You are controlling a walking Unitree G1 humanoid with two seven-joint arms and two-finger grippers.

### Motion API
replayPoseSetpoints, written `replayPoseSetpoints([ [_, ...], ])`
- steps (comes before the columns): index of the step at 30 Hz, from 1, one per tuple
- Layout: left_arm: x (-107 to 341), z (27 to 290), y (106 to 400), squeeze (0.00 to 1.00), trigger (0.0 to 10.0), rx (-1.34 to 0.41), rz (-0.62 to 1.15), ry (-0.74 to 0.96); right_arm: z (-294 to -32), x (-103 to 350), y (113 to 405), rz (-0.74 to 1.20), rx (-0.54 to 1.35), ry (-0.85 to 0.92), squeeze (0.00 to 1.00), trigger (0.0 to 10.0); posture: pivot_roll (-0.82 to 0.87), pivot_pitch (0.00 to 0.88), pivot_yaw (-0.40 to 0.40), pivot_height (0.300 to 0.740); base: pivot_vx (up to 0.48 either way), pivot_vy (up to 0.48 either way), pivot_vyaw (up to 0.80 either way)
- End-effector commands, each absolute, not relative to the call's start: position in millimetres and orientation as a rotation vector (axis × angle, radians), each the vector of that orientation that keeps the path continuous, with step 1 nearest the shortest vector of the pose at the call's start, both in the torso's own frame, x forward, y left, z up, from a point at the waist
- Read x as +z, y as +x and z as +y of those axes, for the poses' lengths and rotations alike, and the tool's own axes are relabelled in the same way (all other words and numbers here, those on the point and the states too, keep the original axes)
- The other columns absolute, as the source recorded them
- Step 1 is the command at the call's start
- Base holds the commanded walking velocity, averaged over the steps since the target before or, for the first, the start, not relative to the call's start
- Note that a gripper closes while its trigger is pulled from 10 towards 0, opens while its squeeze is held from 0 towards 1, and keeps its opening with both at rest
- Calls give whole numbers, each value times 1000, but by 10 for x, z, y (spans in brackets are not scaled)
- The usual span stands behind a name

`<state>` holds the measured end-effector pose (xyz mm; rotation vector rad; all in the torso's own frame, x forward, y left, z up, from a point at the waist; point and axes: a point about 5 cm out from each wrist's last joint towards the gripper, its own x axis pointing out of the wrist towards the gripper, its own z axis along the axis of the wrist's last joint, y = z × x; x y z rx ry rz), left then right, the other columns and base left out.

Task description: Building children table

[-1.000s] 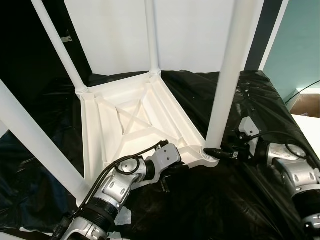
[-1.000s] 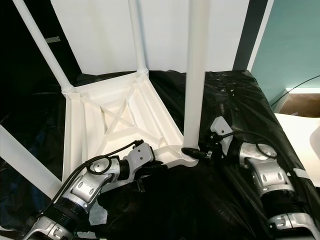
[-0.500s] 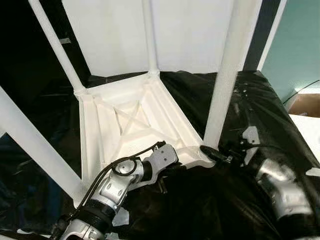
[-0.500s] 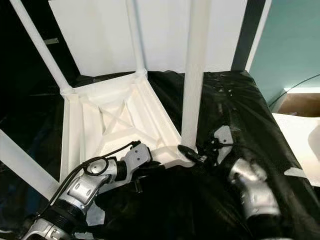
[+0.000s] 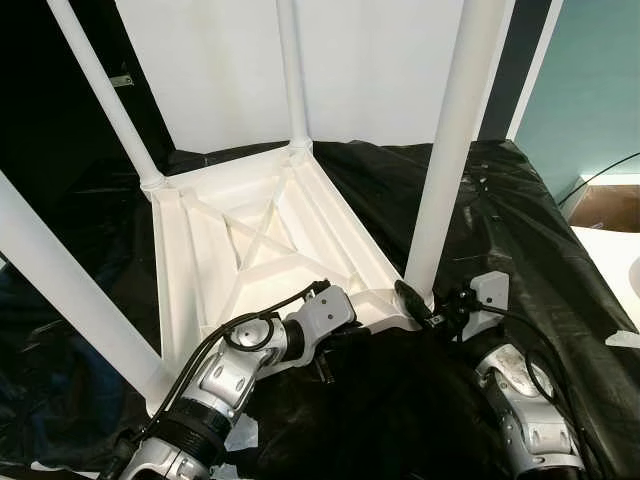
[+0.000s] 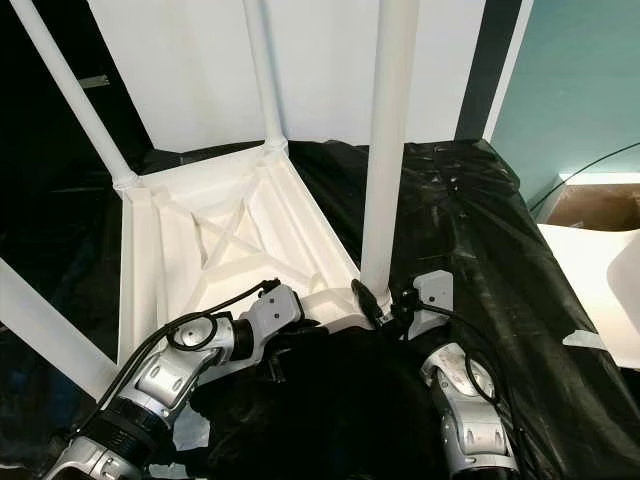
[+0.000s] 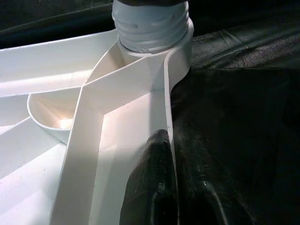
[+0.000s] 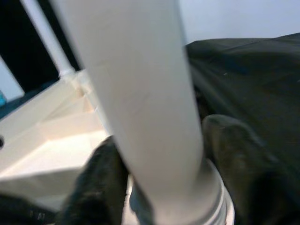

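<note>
Table top (image 5: 262, 232) lies upside down on the black-draped counter (image 5: 520, 230), white plastic, X-ribbed underside, four legs up. Near-right leg (image 5: 448, 150) stands vertical in its corner socket, long axis straight up. Right pincer (image 5: 428, 305) is at the leg's base, fingers straddling it, clamped or just around it I can't tell; nearer arm for turning it. Left pincer (image 5: 338, 352) is clamped on the table's near rim beside that corner, steadying it

Both arms reach forward, right gripper (image 8: 157, 187) seemingly spread.
</note>
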<state>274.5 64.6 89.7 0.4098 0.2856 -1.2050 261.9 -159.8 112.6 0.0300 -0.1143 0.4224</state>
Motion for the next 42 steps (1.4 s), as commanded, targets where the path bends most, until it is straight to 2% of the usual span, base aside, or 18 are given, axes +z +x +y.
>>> replayPoseSetpoints([
  [1, 447, 778, 2574, 0, 10000, -1163, 531, 407, -1559, 1159, 2645, -104, 547, -1, 1000, 10000, -22, 0, 37, 740, 0, 0, 0],
  [2, 447, 778, 2574, 0, 10000, -1163, 531, 407, -1559, 1159, 2645, -104, 547, -1, 1000, 10000, -22, 0, 37, 740, 0, 0, 0],
  [3, 445, 784, 2575, 0, 10000, -1162, 533, 407, -1573, 1174, 2676, -90, 635, -46, 0, 10000, -22, 0, 37, 740, 0, 0, 0],
  [5, 445, 793, 2579, 0, 10000, -1159, 533, 407, -1645, 1243, 2758, -59, 773, -131, 0, 10000, -18, 0, 33, 740, 0, 0, 0],
  [12, 449, 790, 2585, 0, 10000, -1157, 531, 404, -1766, 1352, 2884, -2, 869, -153, 0, 10000, -15, 0, 31, 740, 0, 0, 0],
  [14, 448, 788, 2585, 0, 10000, -1156, 531, 402, -1912, 1357, 2991, 87, 921, -268, 0, 10000, -13, 0, 30, 740, 0, 0, 0],
  [17, 447, 787, 2585, 0, 10000, -1155, 531, 402, -1950, 1346, 3009, 119, 937, -281, 0, 10000, -7, 0, 26, 740, 0, 0, 0],
  [18, 445, 793, 2581, 0, 10000, -1151, 532, 401, -1994, 1350, 3021, 144, 979, -296, 0, 0, -2, 0, 24, 740, 0, 0, 0],
  [23, 439, 803, 2577, 0, 10000, -1144, 534, 397, -2001, 1416, 3073, 118, 979, -258, 0, 0, -2, 0, 24, 740, 0, 0, 0],
  [28, 427, 806, 2565, 0, 10000, -1143, 537, 395, -1894, 1374, 3013, 114, 995, -209, 0, 0, 6, 0, 22, 740, 0, 0, 0],
  [30, 437, 811, 2567, 0, 10000, -1140, 533, 394, -1740, 1187, 2825, 57, 833, -193, 0, 0, 12, 0, 24, 740, 0, 0, 0],
  [32, 441, 813, 2569, 0, 10000, -1139, 531, 394, -1703, 1135, 2752, 31, 757, -189, 0, 0, 12, 0, 24, 740, 0, 0, 0],
  [33, 441, 813, 2569, 0, 10000, -1139, 531, 394, -1703, 1135, 2752, 31, 757, -189, 0, 0, 12, 0, 24, 740, 0, 0, 0],
  [35, 442, 837, 2578, 0, 10000, -1127, 533, 397, -1749, 1108, 2687, -20, 555, -154, 0, 0, 25, 0, 8, 740, 0, 0, 0],
  [36, 442, 837, 2578, 0, 10000, -1127, 533, 397, -1749, 1108, 2687, -20, 555, -154, 0, 0, 25, 0, 8, 740, 0, 0, 0],
  [38, 441, 862, 2579, 0, 10000, -1117, 536, 396, -1805, 1095, 2614, -56, 376, -127, 0, 0, 29, 0, 11, 740, 0, 0, 0],
  [42, 426, 877, 2556, 0, 10000, -1122, 545, 400, -1838, 1126, 2612, -81, 247, -128, 0, 0, 25, 0, 17, 740, 0, 0, 0],
])
